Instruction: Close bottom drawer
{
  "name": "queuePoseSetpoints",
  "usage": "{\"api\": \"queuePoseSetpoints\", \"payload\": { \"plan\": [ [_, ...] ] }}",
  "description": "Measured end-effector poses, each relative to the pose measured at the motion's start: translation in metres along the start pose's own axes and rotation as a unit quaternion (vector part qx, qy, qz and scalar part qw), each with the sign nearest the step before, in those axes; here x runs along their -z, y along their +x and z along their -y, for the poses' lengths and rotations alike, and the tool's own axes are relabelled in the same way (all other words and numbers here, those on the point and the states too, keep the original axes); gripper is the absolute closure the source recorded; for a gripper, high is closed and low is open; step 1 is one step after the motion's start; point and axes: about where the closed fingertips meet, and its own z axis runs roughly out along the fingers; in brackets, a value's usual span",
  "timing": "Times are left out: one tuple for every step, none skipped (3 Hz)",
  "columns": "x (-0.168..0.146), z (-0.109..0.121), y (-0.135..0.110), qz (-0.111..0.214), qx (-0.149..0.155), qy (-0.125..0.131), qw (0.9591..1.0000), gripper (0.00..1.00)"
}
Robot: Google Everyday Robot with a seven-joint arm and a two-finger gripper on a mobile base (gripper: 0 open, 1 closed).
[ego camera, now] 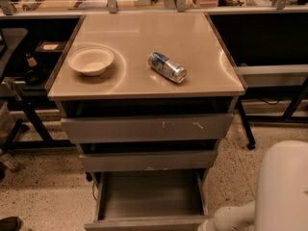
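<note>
The bottom drawer (149, 198) of the grey cabinet is pulled out towards me. Its empty rectangular tray shows, and its flat front edge (144, 223) lies at the bottom of the view. The mid-width drawer (148, 160) and the widest drawer (147, 127), which has white scratch marks, sit above it, each a little way out. My white arm (284, 186) fills the lower right corner, with a rounded link (231, 218) beside the drawer's right front corner. My gripper is out of view below the frame.
On the cabinet top (144, 37) stand a white bowl (91, 60) at the left and a can (167, 67) lying on its side. Black-framed tables (269, 76) flank the cabinet. A shoe tip (9, 223) shows at the bottom left.
</note>
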Motion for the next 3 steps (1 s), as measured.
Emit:
{"api": "queuePoseSetpoints", "payload": {
  "plan": [
    [-0.025, 0.012, -0.007, 0.014, -0.023, -0.003, 0.9996, 1.00],
    [-0.044, 0.022, -0.015, 0.024, -0.034, -0.006, 0.9991, 1.00],
    [-0.056, 0.032, -0.030, 0.033, -0.033, -0.005, 0.9989, 1.00]
  ]
}}
